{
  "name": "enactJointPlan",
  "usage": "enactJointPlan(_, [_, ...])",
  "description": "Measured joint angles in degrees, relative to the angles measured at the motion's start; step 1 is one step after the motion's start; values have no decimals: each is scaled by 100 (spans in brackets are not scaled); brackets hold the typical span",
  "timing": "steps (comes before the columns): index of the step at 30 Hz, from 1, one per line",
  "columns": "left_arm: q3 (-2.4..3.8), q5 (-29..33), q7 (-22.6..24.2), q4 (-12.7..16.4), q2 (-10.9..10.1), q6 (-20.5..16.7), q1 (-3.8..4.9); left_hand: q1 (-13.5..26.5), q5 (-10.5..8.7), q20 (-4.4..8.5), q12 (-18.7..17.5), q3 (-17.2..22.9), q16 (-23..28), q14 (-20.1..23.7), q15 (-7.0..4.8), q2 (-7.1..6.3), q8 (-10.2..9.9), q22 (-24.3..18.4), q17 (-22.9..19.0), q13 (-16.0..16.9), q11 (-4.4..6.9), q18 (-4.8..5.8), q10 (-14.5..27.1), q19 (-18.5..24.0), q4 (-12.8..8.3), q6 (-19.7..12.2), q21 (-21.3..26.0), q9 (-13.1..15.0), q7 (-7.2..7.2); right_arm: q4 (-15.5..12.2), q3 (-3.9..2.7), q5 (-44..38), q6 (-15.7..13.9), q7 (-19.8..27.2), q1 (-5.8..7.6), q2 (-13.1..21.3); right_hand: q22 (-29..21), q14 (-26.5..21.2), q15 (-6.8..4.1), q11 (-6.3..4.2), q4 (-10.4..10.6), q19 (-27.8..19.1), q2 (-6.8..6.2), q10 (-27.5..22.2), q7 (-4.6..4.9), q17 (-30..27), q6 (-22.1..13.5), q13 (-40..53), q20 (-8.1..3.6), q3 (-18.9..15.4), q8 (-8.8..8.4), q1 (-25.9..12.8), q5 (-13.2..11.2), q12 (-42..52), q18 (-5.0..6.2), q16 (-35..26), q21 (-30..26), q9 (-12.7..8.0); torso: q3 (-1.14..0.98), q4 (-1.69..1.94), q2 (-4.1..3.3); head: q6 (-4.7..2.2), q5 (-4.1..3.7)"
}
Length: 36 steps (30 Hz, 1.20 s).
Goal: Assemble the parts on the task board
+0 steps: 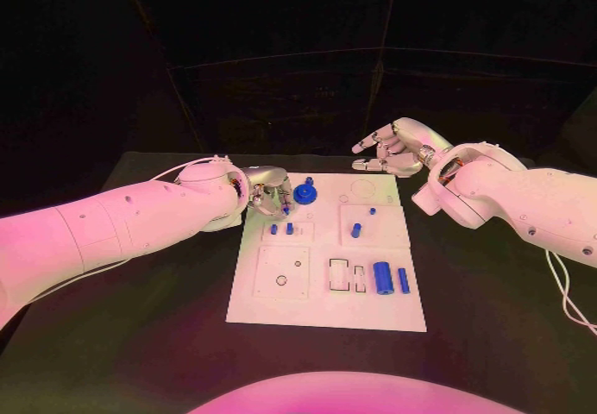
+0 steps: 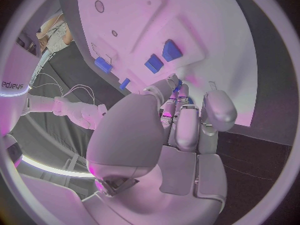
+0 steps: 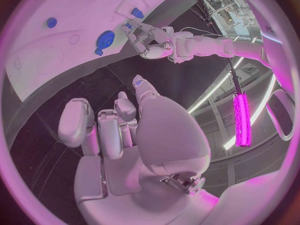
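Note:
The white task board [image 1: 373, 250] lies in the middle of the table. A blue gear-shaped part [image 1: 304, 191] sits near its far left corner. My left hand [image 1: 265, 193] hovers just left of that part with its fingers curled in. A small blue part [image 2: 178, 85] shows pinched between the thumb and fingertips. Two short blue pegs [image 1: 281, 228] stand just in front of that hand. Another peg [image 1: 356, 230] and a tiny one [image 1: 372, 210] stand further right. My right hand [image 1: 392, 147] hangs above the table beyond the board's far edge, fingers apart and holding nothing.
A thick blue cylinder [image 1: 383, 278] and a thin blue bar [image 1: 403, 280] lie on the board's near right part, beside two rectangular slots [image 1: 340, 274]. A square plate with a small hole [image 1: 281, 273] is at the near left. Black table surrounds the board.

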<state>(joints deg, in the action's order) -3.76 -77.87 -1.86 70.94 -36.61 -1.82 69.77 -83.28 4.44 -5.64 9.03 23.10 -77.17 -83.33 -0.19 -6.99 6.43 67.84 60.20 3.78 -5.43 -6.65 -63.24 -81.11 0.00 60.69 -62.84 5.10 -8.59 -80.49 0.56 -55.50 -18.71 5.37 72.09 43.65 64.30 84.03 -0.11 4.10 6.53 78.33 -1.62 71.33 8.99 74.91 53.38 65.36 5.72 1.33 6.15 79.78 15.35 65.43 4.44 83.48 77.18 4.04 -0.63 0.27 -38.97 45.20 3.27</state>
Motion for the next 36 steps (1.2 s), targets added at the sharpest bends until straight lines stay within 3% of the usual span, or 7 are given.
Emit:
enactJointPlan(11, [-2, 3, -15, -9, 1, 21, -3, 61, 0, -38, -155, 15, 0, -1, 42, -61, -152, -63, -42, 1, -48, 0, 215, 38, -15, -134, 93, -59, -51, 1, 0, 0, 0, -1, 0, 4, -3, 0, 0, 0, 0, -12, 0, 0, 0, 0, 0, -16, -12, 0, 0, 0, 13, -22, 0, 0, -25, 0, 4, 3, 1, 0, 7])
enactJointPlan(20, [-2, 5, -28, 12, -54, -16, -3, 151, 0, -114, -354, -120, 0, -21, 104, -106, -264, -397, -92, -5, -117, -1, 647, 114, -72, -481, 536, -131, 52, 26, 0, -8, -1, -28, 0, 19, -88, 0, 0, -11, 0, -61, 0, -94, 0, 0, 0, -157, -18, 0, 0, 0, 20, -176, -1, -28, -65, -4, 6, 4, 1, -7, -1])
enactJointPlan(25, [-1, 6, -43, 49, -145, -75, -4, 151, 0, -114, -415, -225, 0, -42, 125, -106, -264, -490, -111, -5, -164, 0, 857, 114, -110, -605, 646, -139, 71, 52, 0, -42, 8, -91, 0, 50, -224, 0, 0, -11, 15, -116, 35, -840, 0, -1, 0, -1147, -31, -15, 0, 43, 20, -1215, 0, -185, -175, -7, 10, 5, 2, -19, -13])
enactJointPlan(27, [0, 6, -46, 69, -199, -108, -4, 151, 0, -113, -415, -241, 0, -42, 124, -106, -264, -504, -113, -5, -153, -1, 869, 114, -126, -604, 646, -139, 71, 62, 0, -77, 23, -139, 0, 63, -314, -13, -12, -20, -19, -146, 35, -1194, -1, -48, -1, -1791, -21, 26, 32, 195, -29, -1933, 62, -360, -235, -7, 10, 8, 3, -25, -18])
enactJointPlan(32, [3, 37, -37, 114, -371, -219, -4, 140, 0, -113, -355, -282, 0, -42, 124, -32, -261, -590, -98, 12, -138, -1, 802, 114, -116, -597, 777, -132, 64, 82, 0, -308, 123, -287, 0, 90, -458, 1, -44, -42, -90, -175, -9, -1353, -5, -405, 202, -2858, -50, 305, 84, 496, -136, -3156, 92, -708, -313, -6, 12, 8, 6, -45, -32])
enactJointPlan(34, [3, 127, -14, 139, -466, -289, -4, 177, 0, -113, -246, -289, 0, -41, 124, 4, -201, -621, -98, 42, -104, -1, 642, 114, -110, -510, 816, -117, -23, 88, 0, -489, 184, -355, 0, 100, -464, 1, -43, -41, -117, -175, -56, -1351, -3, -457, 290, -3237, -50, 415, 84, 571, -167, -3574, 92, -749, -313, -6, 13, 8, 9, -60, -42])
enactJointPlan(36, [3, 364, 46, 172, -598, -407, -2, 194, 0, -110, -137, -304, 0, -42, 124, 21, -148, -655, -107, 67, -75, 0, 463, 117, -95, -400, 853, -101, -62, 93, 1, -769, 273, -450, -2, 108, -460, 1, -43, 21, -132, -175, -86, -1414, -16, -492, 353, -3545, -50, 500, 84, 614, -167, -3930, 92, -786, -313, -6, 13, 8, 10, -81, -65])
